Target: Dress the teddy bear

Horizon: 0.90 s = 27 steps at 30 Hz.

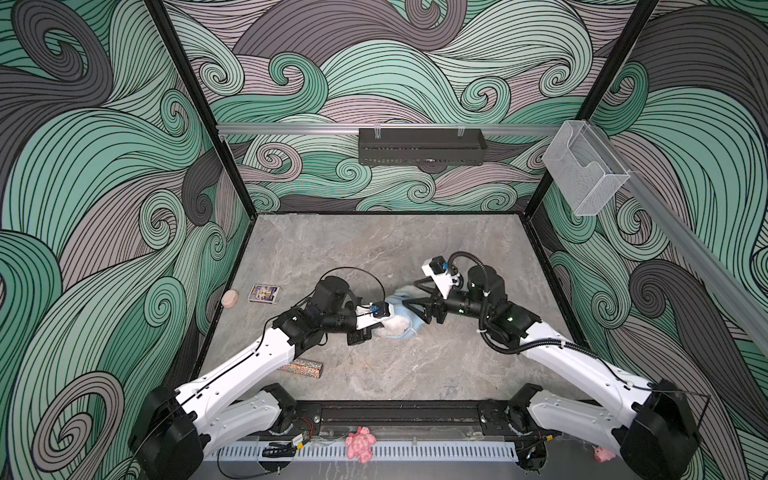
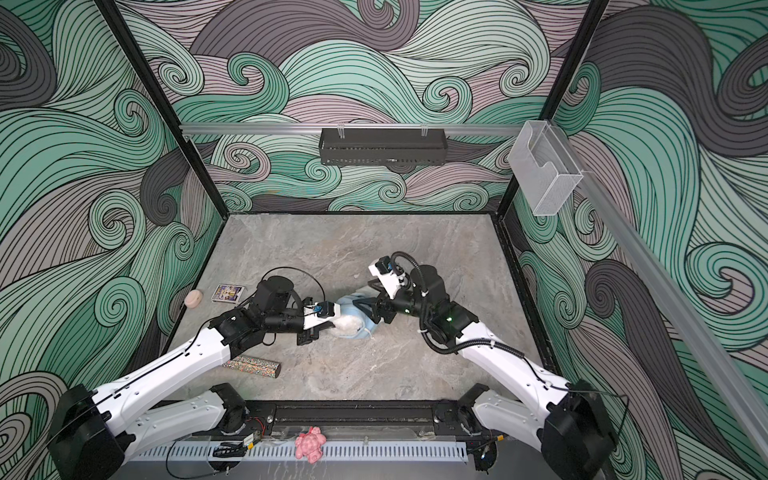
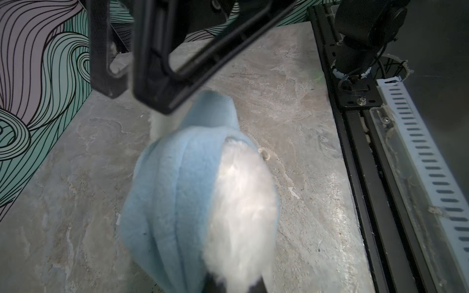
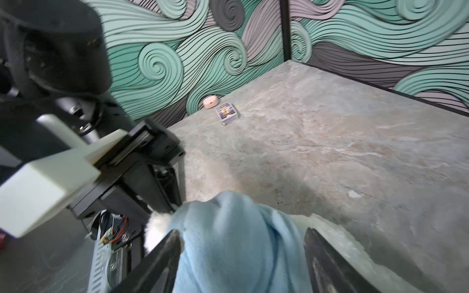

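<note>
The teddy bear (image 1: 395,327) (image 2: 348,325) hangs above mid-table, its white fur mostly wrapped in a light blue garment (image 1: 399,300) (image 2: 352,302). In the left wrist view, white fur (image 3: 243,197) pokes out of the blue cloth (image 3: 172,190), and my left gripper (image 3: 233,286) (image 1: 376,331) is shut on that fur. My right gripper (image 4: 243,243) (image 1: 412,299) stands open, its fingers (image 4: 167,248) on either side of a bunched fold of the garment (image 4: 236,241). The bear's face is hidden.
A card box (image 1: 264,294) and a peach round thing (image 1: 229,298) lie near the left wall. A glittery bar (image 1: 301,368) lies under the left arm. A pink lumpy toy (image 1: 360,444) sits on the front rail, and a tiny pig (image 1: 603,454) lies off to the right, past its end.
</note>
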### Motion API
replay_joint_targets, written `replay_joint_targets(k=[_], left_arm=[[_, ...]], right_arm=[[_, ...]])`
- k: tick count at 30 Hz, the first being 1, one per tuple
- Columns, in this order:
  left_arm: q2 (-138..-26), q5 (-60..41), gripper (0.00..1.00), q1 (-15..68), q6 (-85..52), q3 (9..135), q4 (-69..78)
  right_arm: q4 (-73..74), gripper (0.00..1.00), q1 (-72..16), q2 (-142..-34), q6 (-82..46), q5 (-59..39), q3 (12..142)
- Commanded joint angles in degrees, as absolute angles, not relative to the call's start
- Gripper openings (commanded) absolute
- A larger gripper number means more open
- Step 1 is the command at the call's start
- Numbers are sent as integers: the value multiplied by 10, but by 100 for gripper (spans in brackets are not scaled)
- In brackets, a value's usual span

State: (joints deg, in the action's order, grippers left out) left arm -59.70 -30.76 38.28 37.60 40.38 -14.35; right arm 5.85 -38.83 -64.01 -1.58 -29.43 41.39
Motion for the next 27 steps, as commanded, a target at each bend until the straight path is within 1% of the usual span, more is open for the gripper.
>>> replay_joint_targets(k=[1,3,4,5,7,10,15,19,23,25,27], left_arm=[[-603,-345,0,381,399,435,-161],[-601,-346,0,381,405,437,-167],[-600,-345,0,381,407,438,-169],[-598,-344,0,381,413,437,-172],[-595,-348,0,381,437,436,-185],[-589,-346,0,383,475,435,-205],[-574,-329,0,389,524,435,-218],[-561,-318,0,392,519,429,-199],[-549,-309,0,393,491,417,-175],[-546,-278,0,393,439,411,-149],[-545,-220,0,393,347,411,-126]], right_arm=[[38,79,-419,-682,46,-302,439],[37,77,-421,-709,39,-304,448],[40,73,-421,-720,30,-302,450],[45,67,-421,-729,15,-291,453],[41,50,-420,-752,-14,-265,463],[0,34,-412,-792,-75,-233,501],[-72,24,-377,-852,-172,-221,538],[-110,19,-361,-860,-187,-181,545],[-131,19,-344,-854,-180,-160,552],[-121,26,-342,-838,-161,-172,552],[-96,36,-341,-809,-138,-195,544]])
